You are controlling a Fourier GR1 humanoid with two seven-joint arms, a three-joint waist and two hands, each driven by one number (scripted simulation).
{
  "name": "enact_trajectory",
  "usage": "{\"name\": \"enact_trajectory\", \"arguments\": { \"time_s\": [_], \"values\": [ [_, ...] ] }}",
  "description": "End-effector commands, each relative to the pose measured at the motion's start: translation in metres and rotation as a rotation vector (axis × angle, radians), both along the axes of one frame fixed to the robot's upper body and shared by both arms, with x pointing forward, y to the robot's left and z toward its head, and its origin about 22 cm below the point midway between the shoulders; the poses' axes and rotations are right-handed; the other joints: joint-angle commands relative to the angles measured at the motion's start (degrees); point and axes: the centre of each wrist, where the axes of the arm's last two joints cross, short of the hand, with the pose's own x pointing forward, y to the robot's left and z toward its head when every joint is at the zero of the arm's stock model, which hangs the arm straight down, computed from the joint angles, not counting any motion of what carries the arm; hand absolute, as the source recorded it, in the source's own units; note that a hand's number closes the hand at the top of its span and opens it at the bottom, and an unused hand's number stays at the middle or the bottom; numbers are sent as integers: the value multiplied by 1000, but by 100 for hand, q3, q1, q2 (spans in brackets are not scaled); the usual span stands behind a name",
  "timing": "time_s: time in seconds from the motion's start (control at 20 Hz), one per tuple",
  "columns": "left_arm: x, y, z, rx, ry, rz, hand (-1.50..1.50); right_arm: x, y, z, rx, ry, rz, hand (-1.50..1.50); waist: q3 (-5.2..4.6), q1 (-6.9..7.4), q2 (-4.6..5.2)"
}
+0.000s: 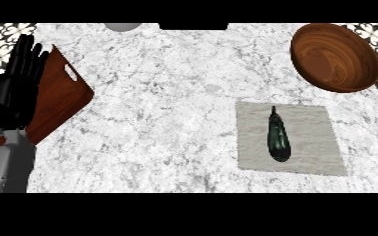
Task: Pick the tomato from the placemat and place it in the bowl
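A dark, long eggplant-like vegetable point(278, 137) lies lengthwise on the light grey placemat point(317, 130) at the right of the counter; no tomato shows. The wooden bowl point(332, 56) stands at the far right, above the placemat, and nothing shows inside it. My left hand point(21, 82) rests at the left edge with its fingers straight and pointing up, far from the placemat and holding nothing. My right hand is not in view.
A brown wooden cutting board point(63, 97) lies at the left, partly behind my left hand. A small grey round object point(122, 26) sits at the counter's far edge. Marbled white counter point(162, 110) spreads between board and placemat.
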Motion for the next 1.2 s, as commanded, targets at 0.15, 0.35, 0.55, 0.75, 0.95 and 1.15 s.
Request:
{"name": "enact_trajectory", "arguments": {
  "time_s": [0.15,0.35,0.55,0.75,0.95,1.15],
  "values": [
    [-5,1,-6,2,10,-9,0,74,66,20,19,64,58,150,0,87,12],
    [4,3,9,-20,5,-15,0,100,96,-8,36,128,96,150,5,-22,-1],
    [6,-14,7,-13,-10,-23,0,132,124,-28,52,174,121,150,8,12,12],
    [-4,4,6,8,-11,14,0,152,142,-54,25,218,119,150,11,43,20],
    [6,-5,-10,8,-11,-13,0,164,153,-105,-9,245,73,150,14,76,60],
    [8,-16,-6,-8,-7,-40,0,173,165,-139,-68,307,-8,150,18,138,78]
  ]
}}
